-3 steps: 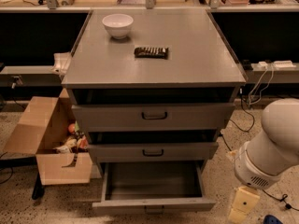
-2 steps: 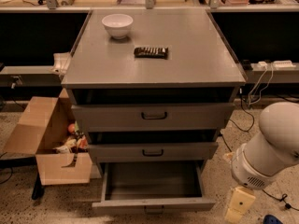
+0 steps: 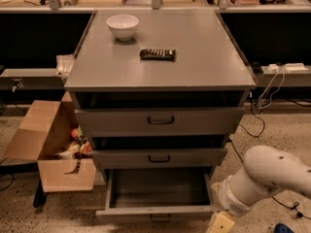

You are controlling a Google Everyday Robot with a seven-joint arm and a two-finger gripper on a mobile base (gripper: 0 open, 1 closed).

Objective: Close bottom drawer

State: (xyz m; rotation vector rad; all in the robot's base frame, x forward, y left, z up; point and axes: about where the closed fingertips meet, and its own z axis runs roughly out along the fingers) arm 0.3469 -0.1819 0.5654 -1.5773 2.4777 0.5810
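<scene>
The grey cabinet has three drawers. The bottom drawer [image 3: 158, 210] is pulled far out near the floor; its shallow grey tray looks empty, and its slim front with a small dark handle sits at the lower edge of the camera view. My white arm comes in from the lower right. The gripper [image 3: 221, 223] is at the drawer front's right corner, mostly cut off by the frame's lower edge.
The middle drawer [image 3: 159, 157] and top drawer [image 3: 160, 121] stick out slightly. A white bowl [image 3: 122, 26] and a dark bar [image 3: 157, 54] lie on the cabinet top. An open cardboard box [image 3: 53, 149] stands on the floor at left. Cables trail at right.
My arm and gripper have shifted slightly left toward the bottom drawer's right front corner. The drawer has not visibly moved.
</scene>
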